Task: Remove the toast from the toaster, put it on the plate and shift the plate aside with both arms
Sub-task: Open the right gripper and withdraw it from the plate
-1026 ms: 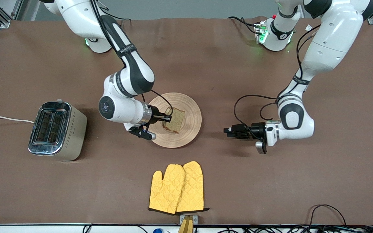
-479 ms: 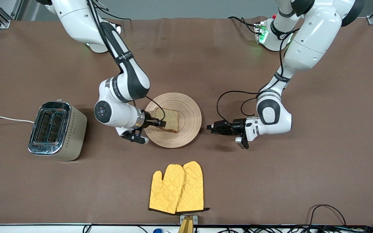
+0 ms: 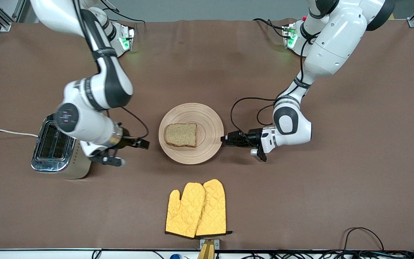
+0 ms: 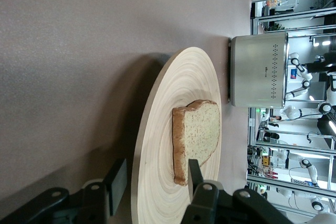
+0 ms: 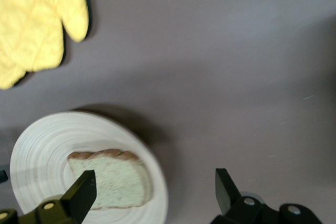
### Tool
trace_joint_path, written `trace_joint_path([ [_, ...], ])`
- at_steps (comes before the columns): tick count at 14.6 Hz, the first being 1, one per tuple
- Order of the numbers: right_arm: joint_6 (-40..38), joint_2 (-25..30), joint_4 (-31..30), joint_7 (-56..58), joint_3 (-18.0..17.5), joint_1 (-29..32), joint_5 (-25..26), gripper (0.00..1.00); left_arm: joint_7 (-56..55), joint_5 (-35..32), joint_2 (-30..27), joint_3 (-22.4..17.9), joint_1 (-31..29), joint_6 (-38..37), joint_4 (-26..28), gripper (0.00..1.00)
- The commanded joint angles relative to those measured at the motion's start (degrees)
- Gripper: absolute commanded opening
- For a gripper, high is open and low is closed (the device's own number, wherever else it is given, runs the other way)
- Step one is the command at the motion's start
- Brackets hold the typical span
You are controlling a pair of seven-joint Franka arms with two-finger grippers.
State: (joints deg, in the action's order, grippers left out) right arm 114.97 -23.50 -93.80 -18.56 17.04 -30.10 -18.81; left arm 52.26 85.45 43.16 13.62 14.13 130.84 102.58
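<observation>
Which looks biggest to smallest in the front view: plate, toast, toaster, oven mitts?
1. Plate and oven mitts: close in apparent area, so no ranking between them; the pair of mitts also lies nearer the camera.
2. Toaster: partly covered by the right arm, so its spot is unsure.
3. Toast: clearly smallest.

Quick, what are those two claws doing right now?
Left gripper: open, fingers either side of the plate rim, holding nothing.
Right gripper: open, empty, beside the toaster; toast lies on the plate.

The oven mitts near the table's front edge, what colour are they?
Yellow, with a quilted diamond pattern; the oven mitts show best in the front view.
</observation>
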Motion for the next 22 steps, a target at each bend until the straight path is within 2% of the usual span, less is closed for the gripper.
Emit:
trace_joint_path([
  [1,-2.5,4.4,-1.4,5.4,4.6,0.7,2.2,1.0,1.3,1.0,0.1,-0.1,0.3,1.0,0.3,0.52],
  [4,-7.7,8.7,-1.5,8.7,9.8,1.6,4.3,1.0,1.2,0.9,0.4,-0.1,0.5,1.0,0.7,0.5],
  [6,-10.0,10.7,-1.2,10.6,10.1,4.3,7.0,1.0,1.2,0.9,0.8,-0.1,1.3,1.2,1.3,0.46],
  [8,-11.4,13.8,-1.2,12.8,7.8,8.1,11.9,1.0,1.1,0.9,1.0,-0.1,1.4,1.2,1.7,0.43],
  [11,-13.3,18.4,-1.0,13.8,3.0,14.1,15.3,1.0,0.9,0.9,1.1,-0.1,2.2,1.2,2.2,0.34],
  [12,-14.2,20.0,-1.1,13.8,0.4,16.8,16.3,1.0,0.9,0.9,1.1,-0.2,2.2,1.3,2.4,0.3],
  [14,-16.4,22.3,-1.1,13.5,-4.7,22.3,16.4,1.0,0.8,0.9,1.3,-0.1,2.8,1.9,2.3,0.2],
  [15,-17.1,23.6,-1.1,13.8,-6.0,23.6,16.5,1.0,0.8,0.9,1.3,-0.2,2.9,2.1,2.3,0.14],
  [18,-19.8,27.3,-1.0,13.8,-6.7,23.5,16.5,1.0,0.6,0.8,1.1,-0.2,2.8,2.1,1.7,0.01],
  [22,-22.2,28.7,-0.2,14.1,-7.3,23.2,16.9,1.0,0.0,-1.0,-0.1,-0.7,1.4,2.1,0.4,0.0],
])
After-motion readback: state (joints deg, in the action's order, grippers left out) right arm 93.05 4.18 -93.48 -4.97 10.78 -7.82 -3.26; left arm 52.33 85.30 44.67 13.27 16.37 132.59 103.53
